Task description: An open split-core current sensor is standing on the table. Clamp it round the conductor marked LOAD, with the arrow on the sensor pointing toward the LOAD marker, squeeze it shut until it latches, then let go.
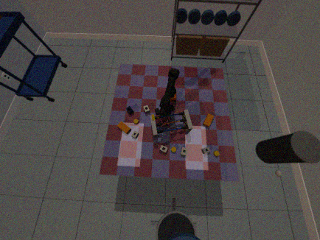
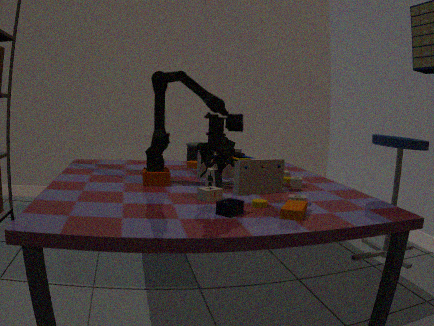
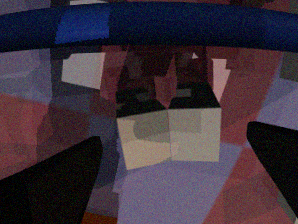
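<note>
My gripper is open and points straight down beside the pale end panel. In the wrist view two pale blocks with dark tops, apparently the open sensor, stand side by side between the dark fingers, with gaps on both sides. Its arrow cannot be seen. A thick blue cable crosses above them in that view, near the camera. A yellow marker shows at the panel's back end; its lettering is unreadable, so the cable's marking cannot be confirmed. The arm hides the fingertips in the top view.
A second end panel stands opposite, with orange and blue cables between. A white block, a black block, an orange block and a yellow disc lie nearby. Several more small blocks and discs lie around the panels.
</note>
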